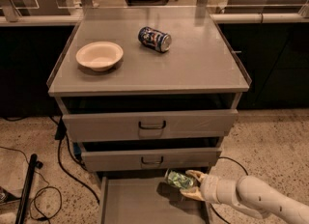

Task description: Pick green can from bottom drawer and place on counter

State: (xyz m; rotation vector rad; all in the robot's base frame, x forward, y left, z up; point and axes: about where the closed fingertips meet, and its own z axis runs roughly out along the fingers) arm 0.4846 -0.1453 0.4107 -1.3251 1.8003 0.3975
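the gripper (pixel 187 185) sat low at the right of the frame, over the open bottom drawer (pixel 133 203), at the end of a pale arm (pixel 260 202) that reached in from the lower right corner. its two tan fingers (pixel 194 175) were closed part way, one above and one below, pinching the right end of the green can (pixel 176 178). the can lay on its side between them, tilted a little, its crumpled skin showing silvery glints. it was just under the front edge of the middle drawer (pixel 151 159), toward the back right of the bottom drawer, with a dark shadow on the grey floor beneath it; whether it touched that floor could not be told. the middle drawer and the top drawer (pixel 150 125) both stood slightly pulled out. on the bench (pixel 198 66) above, well apart from the gripper, a cream bowl (pixel 99 55) rested at the left and a blue-and-white can (pixel 154 39) lay on its side near the back
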